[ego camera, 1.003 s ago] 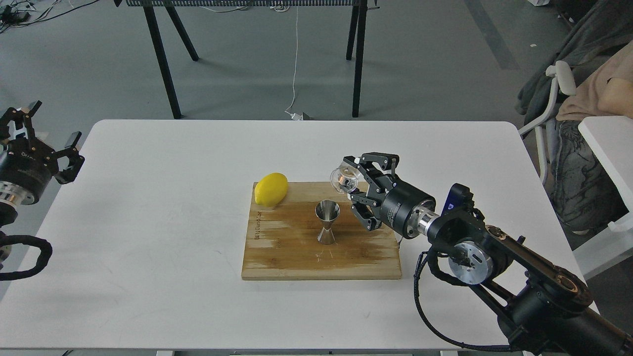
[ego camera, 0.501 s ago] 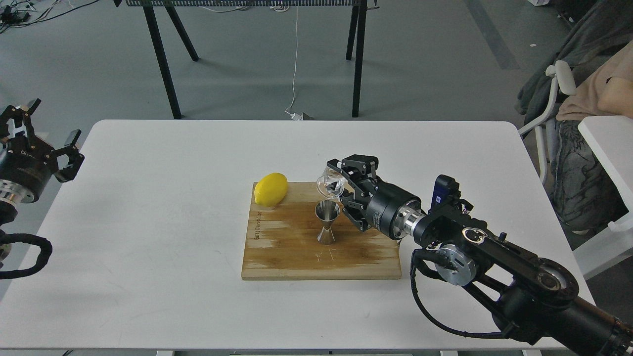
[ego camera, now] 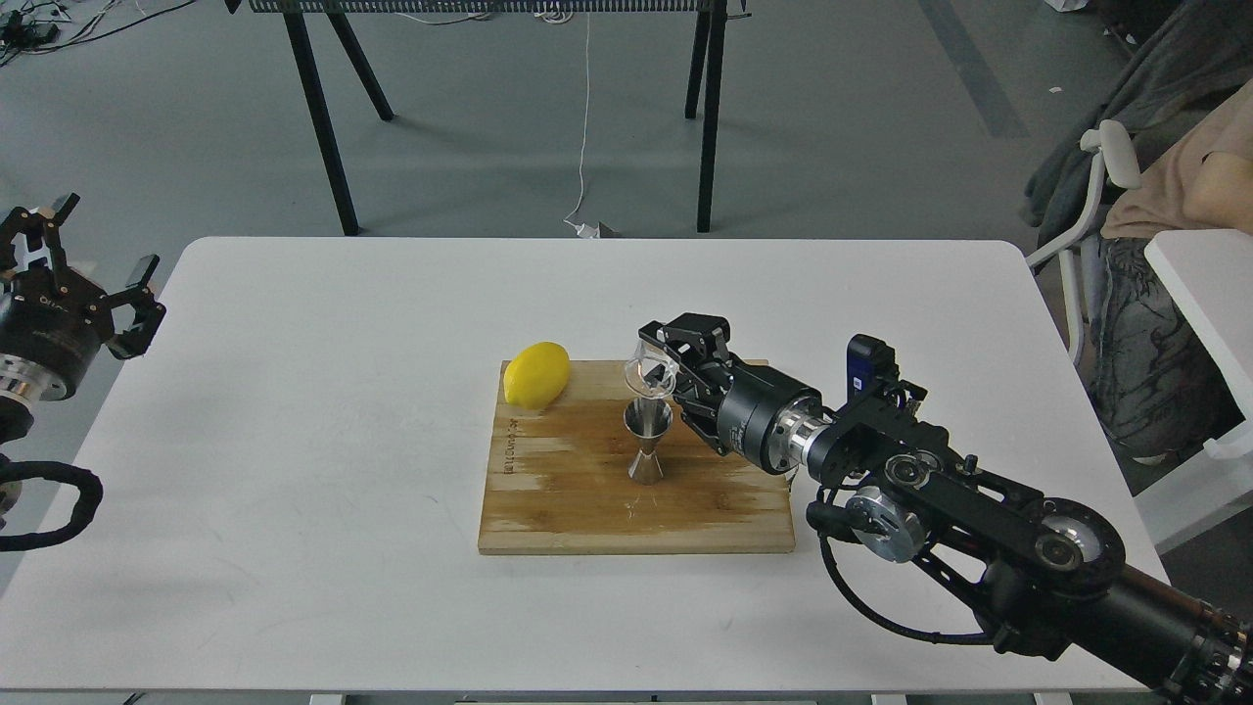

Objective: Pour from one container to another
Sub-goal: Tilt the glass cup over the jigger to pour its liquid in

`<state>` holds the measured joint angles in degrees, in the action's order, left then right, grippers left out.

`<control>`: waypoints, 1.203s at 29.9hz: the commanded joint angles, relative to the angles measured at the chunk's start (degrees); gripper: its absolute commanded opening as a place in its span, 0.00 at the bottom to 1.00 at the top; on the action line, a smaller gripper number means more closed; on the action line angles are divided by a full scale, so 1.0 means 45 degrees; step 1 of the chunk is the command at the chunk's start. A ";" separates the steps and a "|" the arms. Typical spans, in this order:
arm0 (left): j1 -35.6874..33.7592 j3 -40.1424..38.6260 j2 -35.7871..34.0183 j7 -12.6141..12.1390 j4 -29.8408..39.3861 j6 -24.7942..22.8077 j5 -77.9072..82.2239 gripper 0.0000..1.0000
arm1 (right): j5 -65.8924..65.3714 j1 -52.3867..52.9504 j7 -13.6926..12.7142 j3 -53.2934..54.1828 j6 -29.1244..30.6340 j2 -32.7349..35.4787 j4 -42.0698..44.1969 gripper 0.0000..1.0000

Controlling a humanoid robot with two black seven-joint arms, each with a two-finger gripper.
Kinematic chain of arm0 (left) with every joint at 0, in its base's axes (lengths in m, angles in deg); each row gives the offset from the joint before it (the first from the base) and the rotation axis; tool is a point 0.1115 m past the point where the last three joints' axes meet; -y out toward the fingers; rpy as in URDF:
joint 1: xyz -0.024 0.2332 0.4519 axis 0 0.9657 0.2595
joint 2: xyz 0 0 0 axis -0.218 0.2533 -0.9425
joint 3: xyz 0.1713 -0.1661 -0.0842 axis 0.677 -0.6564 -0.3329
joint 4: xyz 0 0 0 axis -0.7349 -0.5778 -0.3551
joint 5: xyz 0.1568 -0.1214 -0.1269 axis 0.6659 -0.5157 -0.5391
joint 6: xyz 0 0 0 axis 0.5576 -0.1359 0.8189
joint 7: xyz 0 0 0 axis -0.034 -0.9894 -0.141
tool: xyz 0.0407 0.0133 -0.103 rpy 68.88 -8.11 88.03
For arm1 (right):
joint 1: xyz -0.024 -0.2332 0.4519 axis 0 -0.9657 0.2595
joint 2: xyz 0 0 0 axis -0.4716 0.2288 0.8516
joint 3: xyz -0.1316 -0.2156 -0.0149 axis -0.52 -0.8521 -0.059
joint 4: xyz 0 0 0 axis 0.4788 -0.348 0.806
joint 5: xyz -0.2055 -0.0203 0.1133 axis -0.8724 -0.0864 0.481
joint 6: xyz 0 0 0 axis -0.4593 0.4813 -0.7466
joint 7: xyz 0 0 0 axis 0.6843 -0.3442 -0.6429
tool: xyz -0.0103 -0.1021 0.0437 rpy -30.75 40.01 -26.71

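The small clear glass cup [ego camera: 650, 374] hangs tipped over, its mouth turned down and to the left, just above the top cone of the steel jigger [ego camera: 648, 441]. My right gripper [ego camera: 668, 377] is shut on the cup and reaches in from the right. The jigger stands upright on the middle of the wooden cutting board [ego camera: 587, 509]. Far off at the left edge, beside the table, my left gripper [ego camera: 93, 264] is held open with nothing in it.
A yellow lemon [ego camera: 536, 374] lies on the board's back left corner, close to the left of the cup. The board rests on a white table [ego camera: 294, 441]. A chair with clothes [ego camera: 1126, 196] stands beyond the table's right side.
My right gripper has carried the cup left and down, from beside the jigger to right over its top cone, and tipped it further. The left arm has barely moved.
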<state>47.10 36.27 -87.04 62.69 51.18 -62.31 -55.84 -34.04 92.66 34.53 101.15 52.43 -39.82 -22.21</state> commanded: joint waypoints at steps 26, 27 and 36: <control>-0.0002 0.0005 0.0019 -0.0002 0.0000 0.0000 0.0001 0.86 | -0.2123 0.0715 0.0097 -0.1086 -0.0234 0.0258 0.0219 0.36; 0.0017 0.0005 0.0019 -0.0002 0.0000 0.0000 0.0001 0.86 | -0.2142 0.0734 0.0097 -0.1221 -0.0234 0.0258 0.0219 0.36; 0.0017 0.0005 0.0019 -0.0002 0.0000 0.0000 0.0001 0.86 | -0.2396 0.1144 0.0175 -0.1867 -0.0234 0.0375 0.0258 0.36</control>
<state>47.13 36.29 -86.95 62.69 51.18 -62.31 -55.84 -44.72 97.43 35.28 92.96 51.38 -38.25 -21.06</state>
